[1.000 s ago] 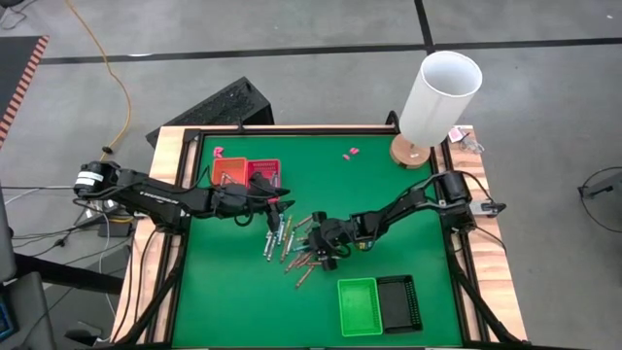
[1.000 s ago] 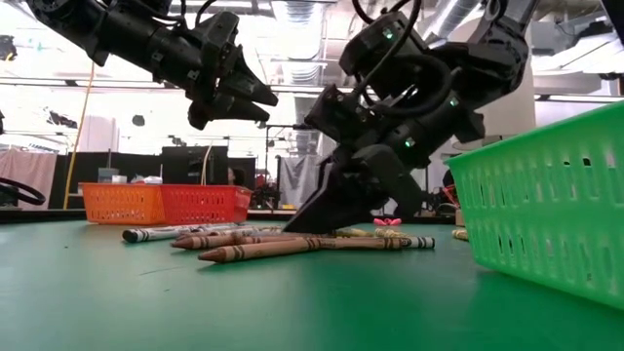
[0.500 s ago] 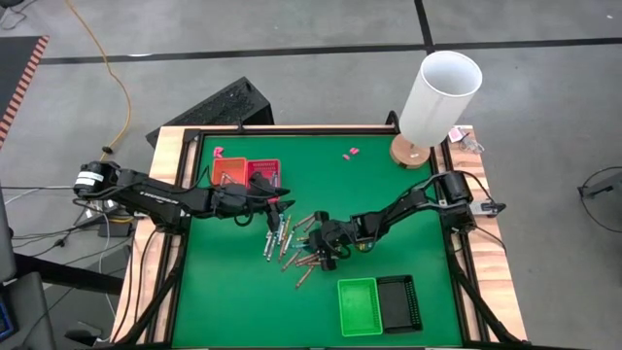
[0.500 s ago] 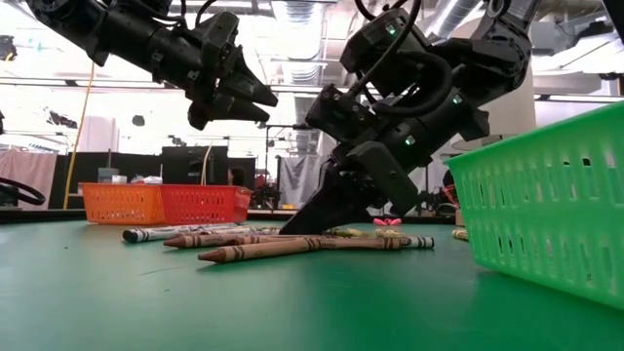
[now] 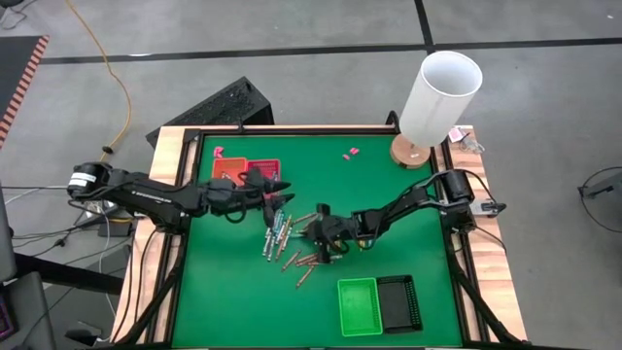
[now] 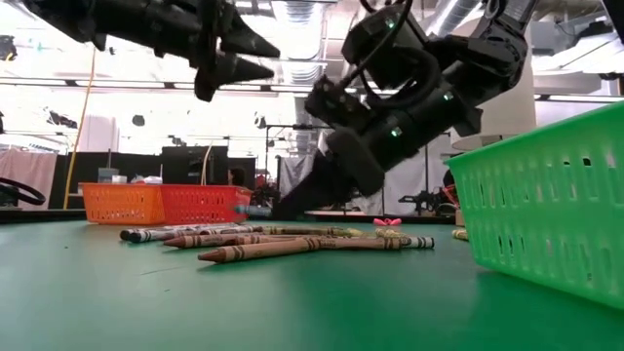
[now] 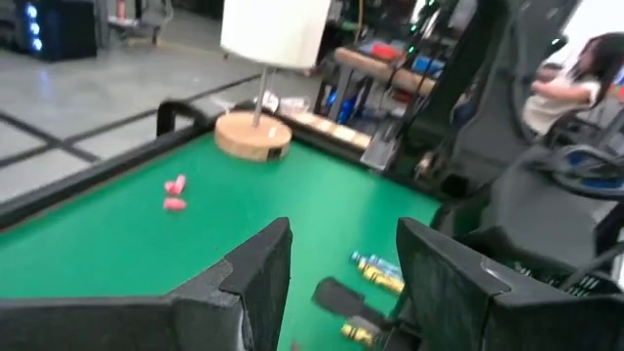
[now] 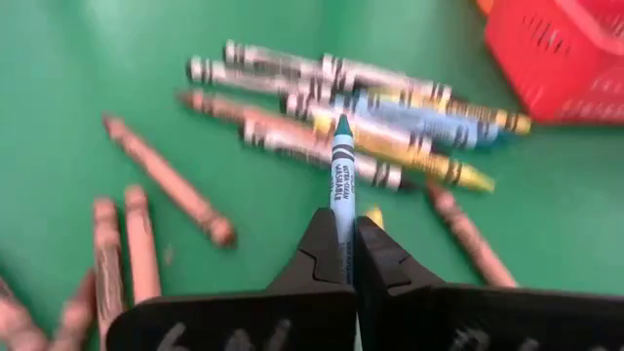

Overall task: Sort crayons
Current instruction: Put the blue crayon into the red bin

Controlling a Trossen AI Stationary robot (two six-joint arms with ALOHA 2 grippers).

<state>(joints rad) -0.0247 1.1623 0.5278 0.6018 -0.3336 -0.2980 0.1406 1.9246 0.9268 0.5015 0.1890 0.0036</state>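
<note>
Lying scattered mid-table on the green mat point(image 5: 233, 292), the crayons point(image 5: 284, 236) sit between the red tray point(image 5: 261, 170) and the green tray point(image 5: 358, 305). One blue crayon point(image 8: 341, 185) is pinched in the right gripper point(image 8: 339, 255), raised just above the pile, tip pointing toward the red tray. The left gripper point(image 7: 339, 278) hangs near the red tray, fingers spread apart, holding nothing.

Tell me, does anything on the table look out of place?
Yes: two pink scraps lie alone on the green mat near the lamp base, far from the crayons. They do not belong to the sorting.
</note>
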